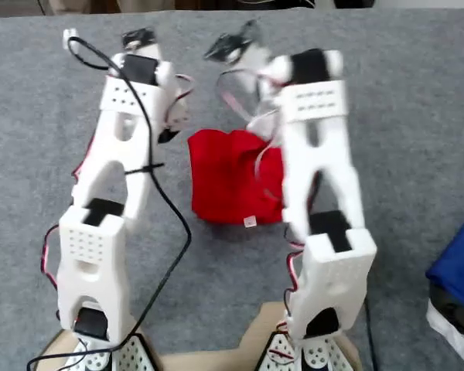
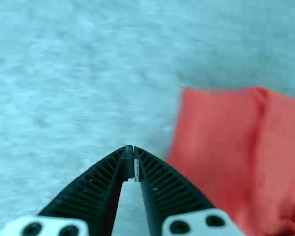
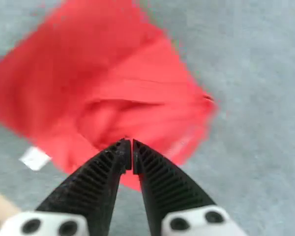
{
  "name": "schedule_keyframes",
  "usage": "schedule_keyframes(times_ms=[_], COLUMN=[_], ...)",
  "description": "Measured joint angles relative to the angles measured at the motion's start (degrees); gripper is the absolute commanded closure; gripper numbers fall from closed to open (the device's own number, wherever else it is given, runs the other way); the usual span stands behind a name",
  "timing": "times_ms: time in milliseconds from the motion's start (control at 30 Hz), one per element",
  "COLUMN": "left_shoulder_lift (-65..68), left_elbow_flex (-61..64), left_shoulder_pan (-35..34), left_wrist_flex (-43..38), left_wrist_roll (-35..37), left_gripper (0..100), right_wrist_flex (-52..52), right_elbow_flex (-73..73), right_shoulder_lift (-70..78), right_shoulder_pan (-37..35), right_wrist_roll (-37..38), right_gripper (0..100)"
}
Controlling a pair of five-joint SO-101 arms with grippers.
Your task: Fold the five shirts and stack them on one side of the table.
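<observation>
Currently we note red shirt folded, centre of counter, between arms. Left hand and right hand closed, empty. We judge stacking pending; shirt pile waits at counter edge.

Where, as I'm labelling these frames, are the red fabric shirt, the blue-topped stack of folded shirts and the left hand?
Red fabric shirt (image 1: 226, 182): high view, cloth's middle.
Blue-topped stack of folded shirts (image 1: 456, 270): high view, blue top shirt.
Left hand (image 2: 132, 162): left wrist view, between its shut black fingertips.
</observation>
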Motion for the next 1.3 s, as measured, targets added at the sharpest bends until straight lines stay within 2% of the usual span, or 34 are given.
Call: schedule_keyframes(times_ms=[133,333,567,700,900,1067,1300], left_shoulder_lift=[0.0,-6.8,-24.9,-36.1,-47.6,-51.9,-53.1], left_elbow_flex=[0.7,10.1,35.1,47.5,64.0,71.8,74.9], left_shoulder_pan=[-7.5,-16.1,-16.4,-16.3,-16.2,-16.2,-16.2], left_wrist_flex=[0.0,0.0,-0.4,-3.7,-11.5,-13.7,-13.8], left_wrist_roll=[-3.8,-9.8,-14.7,-15.5,-14.0,-13.9,-14.8], left_gripper=[98,98,98,98,98,98,98], right_wrist_flex=[-0.1,0.4,0.8,0.8,0.8,0.8,0.8], right_elbow_flex=[1.3,1.4,2.2,4.2,8.4,8.4,4.4], right_shoulder_lift=[0.1,2.7,3.3,3.3,3.3,3.3,3.3], right_shoulder_pan=[-2.5,-4.0,-5.1,-5.1,-5.1,-5.1,-5.1], right_wrist_roll=[-6.6,-19.5,-29.6,-35.7,-40.4,-41.8,-42.4], right_gripper=[81.9,85.5,85.3,85.3,85.3,85.3,85.3])
